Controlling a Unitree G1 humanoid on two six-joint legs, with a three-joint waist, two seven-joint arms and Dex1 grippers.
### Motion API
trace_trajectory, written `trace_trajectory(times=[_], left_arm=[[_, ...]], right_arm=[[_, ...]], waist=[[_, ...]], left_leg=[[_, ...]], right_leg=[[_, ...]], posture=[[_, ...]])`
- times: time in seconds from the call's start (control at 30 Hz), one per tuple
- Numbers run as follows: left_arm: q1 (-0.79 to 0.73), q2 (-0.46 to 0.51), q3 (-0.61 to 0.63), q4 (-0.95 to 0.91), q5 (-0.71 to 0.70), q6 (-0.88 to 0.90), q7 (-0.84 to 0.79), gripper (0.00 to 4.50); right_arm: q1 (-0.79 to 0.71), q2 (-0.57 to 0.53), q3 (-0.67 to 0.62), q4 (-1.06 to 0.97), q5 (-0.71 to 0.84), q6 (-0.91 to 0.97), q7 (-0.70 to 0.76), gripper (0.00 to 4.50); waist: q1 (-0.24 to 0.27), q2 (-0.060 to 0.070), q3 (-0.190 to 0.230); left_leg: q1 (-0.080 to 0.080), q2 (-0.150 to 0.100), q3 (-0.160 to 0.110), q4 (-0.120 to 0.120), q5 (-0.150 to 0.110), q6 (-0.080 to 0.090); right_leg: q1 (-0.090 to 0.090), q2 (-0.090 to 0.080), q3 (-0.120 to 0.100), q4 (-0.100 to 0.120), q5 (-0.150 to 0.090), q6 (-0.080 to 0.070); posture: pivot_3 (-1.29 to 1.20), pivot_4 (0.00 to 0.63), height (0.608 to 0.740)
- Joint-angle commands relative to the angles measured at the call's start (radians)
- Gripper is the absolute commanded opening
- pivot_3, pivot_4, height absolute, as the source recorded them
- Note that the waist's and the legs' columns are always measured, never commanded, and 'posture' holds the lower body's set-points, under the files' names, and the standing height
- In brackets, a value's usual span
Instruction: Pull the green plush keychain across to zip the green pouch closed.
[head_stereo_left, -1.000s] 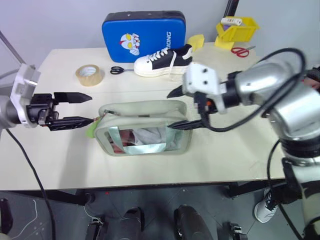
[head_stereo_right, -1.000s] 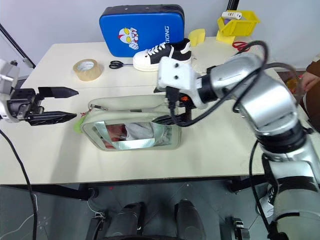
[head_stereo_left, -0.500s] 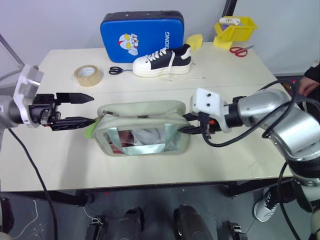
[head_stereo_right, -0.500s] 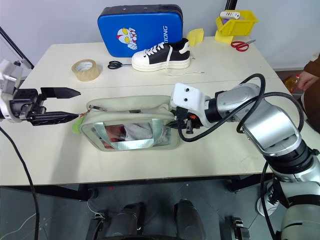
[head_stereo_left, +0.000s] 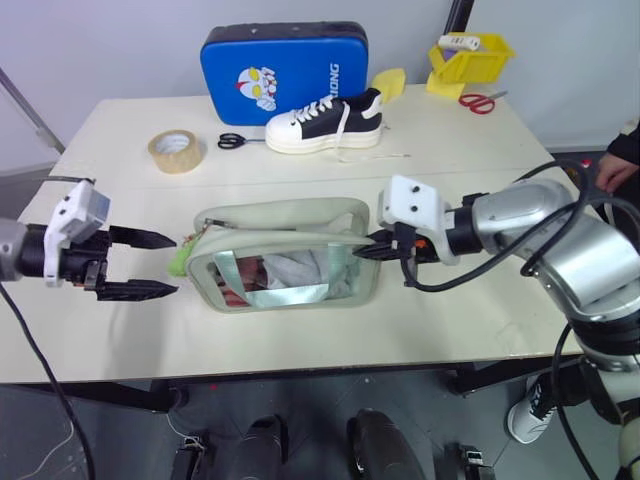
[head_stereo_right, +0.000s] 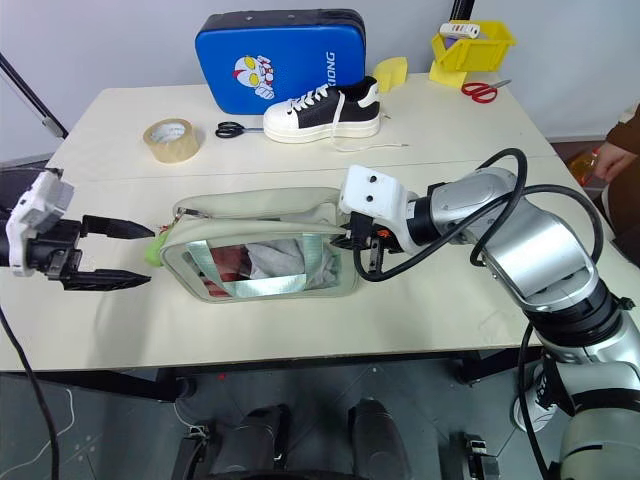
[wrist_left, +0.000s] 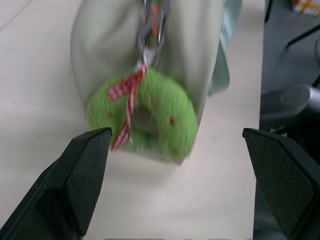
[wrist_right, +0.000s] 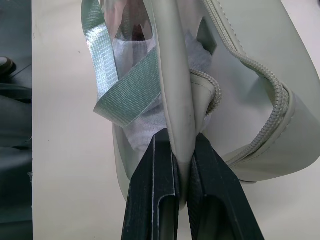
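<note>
The green pouch (head_stereo_left: 285, 214) lies on the table with its clear window facing me and its zipper teeth (wrist_right: 280, 107) parted at the right end. The green plush keychain (wrist_left: 150, 112) hangs from the zipper's metal ring at the pouch's left end (head_stereo_left: 181, 260). It is fuzzy lime green with a red-checked ribbon. My left gripper (head_stereo_left: 172, 266) is open, its tips level with the keychain, one on either side and not touching it. My right gripper (wrist_right: 181, 145) is shut on the fabric edge of the pouch's right end (head_stereo_left: 366, 250).
Along the back of the table stand a blue cartoon pad (head_stereo_left: 287, 58), a black-and-white shoe (head_stereo_left: 325, 120), a tape roll (head_stereo_left: 177, 150), black scissors (head_stereo_left: 237, 140), a yellow sponge (head_stereo_left: 390, 80), a yellow bin (head_stereo_left: 470, 58) and red scissors (head_stereo_left: 480, 100). A person's hand (head_stereo_left: 612, 170) shows at the right edge.
My right gripper dropped from above the pouch to its right end and shut on the edge there. My left gripper sank lower and drew slightly left, still open.
</note>
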Motion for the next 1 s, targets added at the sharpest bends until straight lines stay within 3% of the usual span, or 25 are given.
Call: trace_trajectory(times=[0.03,0.1,0.33,0.6,0.8,1.0], left_arm=[[-0.018,-0.012,-0.015,0.019,0.048,-0.059,0.039,4.25],[-0.024,-0.035,-0.028,0.010,0.050,-0.057,0.054,3.66],[-0.010,-0.060,-0.034,-0.005,0.044,-0.062,0.061,0.05],[-0.018,-0.046,-0.026,0.008,0.050,-0.061,0.053,0.05],[-0.302,-0.060,0.034,0.083,-0.087,0.080,0.044,0.05],[-0.341,-0.146,-0.033,-0.011,-0.099,0.123,0.061,0.05]], right_arm=[[-0.015,0.003,-0.016,-0.011,0.007,-0.005,-0.013,0.00],[-0.015,0.003,-0.019,-0.012,0.010,-0.003,-0.016,0.00],[-0.014,-0.002,-0.030,-0.019,0.024,0.012,-0.023,0.00],[-0.011,-0.002,-0.036,-0.025,0.038,0.022,-0.030,0.00],[-0.008,0.005,-0.027,-0.024,0.043,0.015,-0.037,0.00],[-0.008,0.018,-0.019,-0.022,0.039,0.013,-0.047,0.00]], waist=[[0.000,0.000,0.000],[0.001,0.000,0.000],[0.000,0.000,0.000],[0.000,0.000,0.000],[0.007,-0.004,0.002],[-0.001,-0.003,0.001]], left_leg=[[0.000,0.000,0.000,0.000,0.000,0.000],[0.000,0.000,0.000,0.000,0.000,0.000],[0.000,0.000,0.000,0.000,0.000,0.000],[0.000,0.000,0.000,0.000,0.000,0.000],[-0.001,0.000,-0.002,0.002,0.000,0.000],[0.000,0.000,-0.001,0.001,0.000,0.000]], right_leg=[[0.000,0.000,0.000,0.000,0.000,0.000],[0.000,0.000,0.000,0.000,0.000,0.000],[0.000,0.000,0.000,0.000,0.000,0.000],[0.000,0.000,0.000,0.000,0.000,0.000],[0.001,0.002,-0.002,0.001,0.000,-0.001],[0.002,0.001,-0.001,0.000,0.000,0.000]], posture=[[0.00,0.150,0.739],[0.00,0.150,0.739],[0.00,0.150,0.739],[0.00,0.150,0.739],[0.00,0.150,0.739],[0.00,0.150,0.739]])
